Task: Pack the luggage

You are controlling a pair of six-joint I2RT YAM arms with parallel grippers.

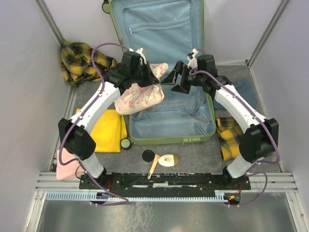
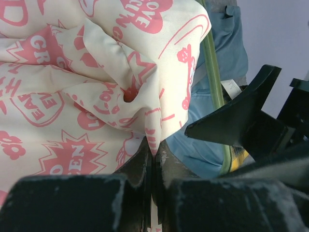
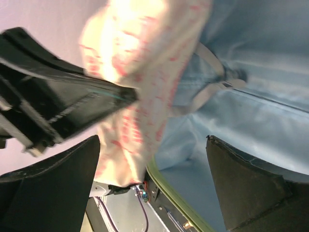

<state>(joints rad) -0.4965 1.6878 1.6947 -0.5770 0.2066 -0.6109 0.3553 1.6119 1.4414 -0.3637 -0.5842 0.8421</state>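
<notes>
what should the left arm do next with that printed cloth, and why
Probably shift the left hand rightward, toward the middle of the luggage, before lowering: it is shut on the printed cloth, which hangs over the left rim, partly outside. The right hand is open nearby.

White walls (image 1: 21, 72), grey table (image 1: 203, 157)

We see a large lime-green hard-shell suitcase (image 1: 166, 140) of smooth, faintly glossy plastic, lined with light blue woven fabric (image 1: 159, 29) that carries a slight sheen. The cream cloth printed with pink lettering (image 2: 72, 106) looks soft, matt and creased. The black fingers (image 2: 133, 169) of the left gripper (image 2: 153, 162) look to us like matt plastic, scuffed whitish along their edges. The white arm shell (image 1: 99, 99) is glossy plastic. The yellow-and-black plaid garment (image 1: 77, 60) reads as soft woven cloth, and the silver rail (image 1: 280, 180) as bare metal.
</notes>
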